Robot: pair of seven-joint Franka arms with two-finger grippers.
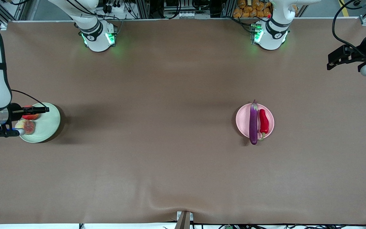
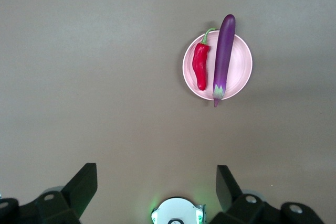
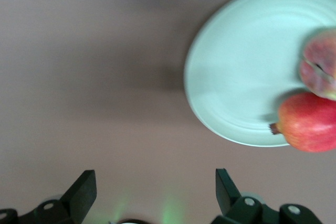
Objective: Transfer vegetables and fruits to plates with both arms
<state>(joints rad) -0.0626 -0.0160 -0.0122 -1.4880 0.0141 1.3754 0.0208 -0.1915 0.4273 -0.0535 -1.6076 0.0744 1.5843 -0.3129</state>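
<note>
Nearest the front camera lies the tip of the long slim glossy purple eggplant point(image 1: 253, 122), overhanging the rim of the round pale pink matte plate point(image 1: 242, 118) toward the left arm's end of the table, with the shorter curved red chili pepper point(image 1: 263, 121) beside it on the same plate. At the right arm's end, the round red apple-like fruit point(image 1: 30, 116) and the yellowish-pink peach-like fruit point(image 1: 28, 126) sit on the pale green round plate point(image 1: 48, 122), partly under the right gripper point(image 1: 21, 122), which hangs over them with its fingers spread wide and empty. The left gripper point(image 1: 342, 58) waits high over bare table near that end's edge. From the left wrist view, that gripper point(image 2: 156, 179) stands wide open above the brown tabletop point(image 2: 94, 77), all four items apparently delivered. The eggplant looks smooth and likely slippery, best taken across its middle; the chili seems light and stiff. From the right wrist view, the open gripper point(image 3: 155, 182) is clear of the plate; both fruits crowd one rim and look round enough to roll, so a grip across the widest part suits them. Open table surrounds both plates, leaving ample room to withdraw.
</note>
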